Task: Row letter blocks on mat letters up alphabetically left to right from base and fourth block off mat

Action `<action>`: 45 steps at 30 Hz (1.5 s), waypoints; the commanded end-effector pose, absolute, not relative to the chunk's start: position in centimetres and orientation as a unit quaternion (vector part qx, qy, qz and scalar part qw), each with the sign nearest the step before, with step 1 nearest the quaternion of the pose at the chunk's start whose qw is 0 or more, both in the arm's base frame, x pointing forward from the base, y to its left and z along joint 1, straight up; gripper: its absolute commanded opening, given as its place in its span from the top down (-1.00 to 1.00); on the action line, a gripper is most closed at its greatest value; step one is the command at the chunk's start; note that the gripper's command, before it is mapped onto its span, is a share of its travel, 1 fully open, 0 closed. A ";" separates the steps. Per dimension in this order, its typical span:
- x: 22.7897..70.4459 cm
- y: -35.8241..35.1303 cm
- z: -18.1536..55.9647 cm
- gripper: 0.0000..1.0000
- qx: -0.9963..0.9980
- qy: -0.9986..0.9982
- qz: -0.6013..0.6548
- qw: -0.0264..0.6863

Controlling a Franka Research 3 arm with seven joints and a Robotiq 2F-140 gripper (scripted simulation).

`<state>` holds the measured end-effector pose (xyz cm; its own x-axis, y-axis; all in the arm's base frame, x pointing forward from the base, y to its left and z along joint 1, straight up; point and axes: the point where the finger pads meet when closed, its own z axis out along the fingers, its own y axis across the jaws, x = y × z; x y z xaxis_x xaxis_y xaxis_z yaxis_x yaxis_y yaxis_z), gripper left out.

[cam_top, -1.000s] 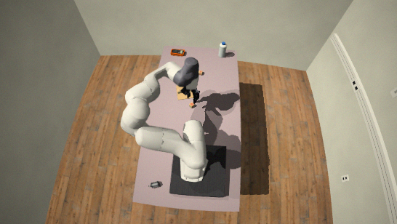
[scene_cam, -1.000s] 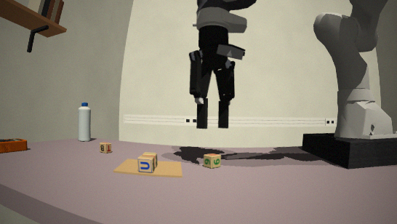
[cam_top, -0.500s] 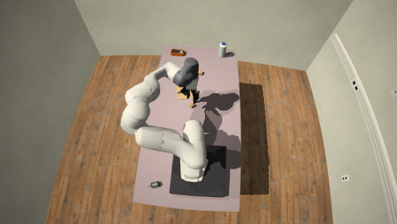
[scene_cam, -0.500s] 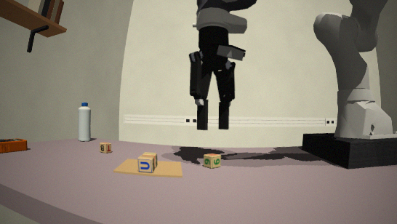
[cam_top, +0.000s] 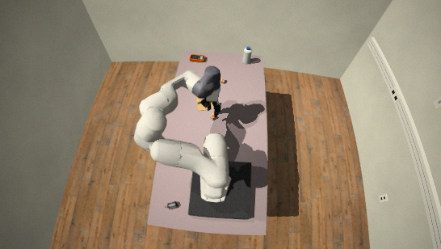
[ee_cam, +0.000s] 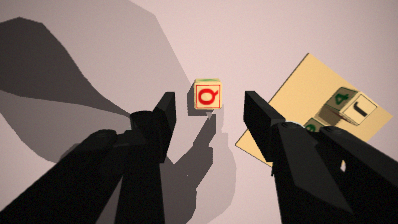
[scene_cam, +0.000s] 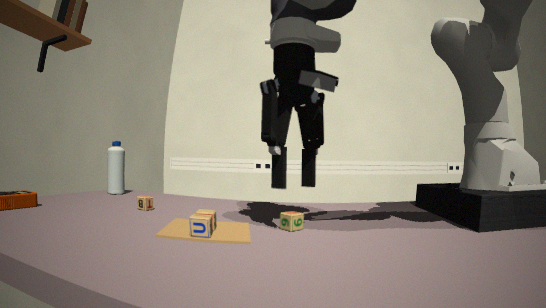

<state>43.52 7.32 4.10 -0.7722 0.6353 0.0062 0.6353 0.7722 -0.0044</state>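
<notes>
My gripper (scene_cam: 293, 182) hangs well above the table, fingers partly open with nothing between them. In the wrist view, a block with a red Q on top (ee_cam: 208, 94) lies on the table straight below the gap between the fingers. In the exterior view, the same block (scene_cam: 292, 220) shows a green figure on its side, just right of the tan mat (scene_cam: 205, 231). Two blocks sit close together on the mat (scene_cam: 201, 225) (scene_cam: 207, 216). One of these (ee_cam: 352, 107) shows a dark letter on top, and my finger partly hides the other. A fourth block (scene_cam: 145, 202) lies off the mat, farther back.
A white bottle (scene_cam: 116, 168) and an orange device (scene_cam: 17, 199) stand at the table's far end. The robot's base (scene_cam: 480, 205) sits on a black plate at the right. A small dark object (cam_top: 172, 205) lies near the base end. A shelf (scene_cam: 40, 25) hangs at the upper left.
</notes>
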 end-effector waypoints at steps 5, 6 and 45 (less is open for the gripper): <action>43.7 7.1 3.0 0.08 -0.337 -0.942 0.000 -0.001; 43.7 7.1 2.8 0.08 -0.337 -0.942 0.000 -0.001; 43.7 7.2 0.8 0.08 -0.337 -0.942 0.000 -0.001</action>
<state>43.51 7.14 0.79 -0.7702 0.6378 0.0018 0.6377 0.7702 -0.0036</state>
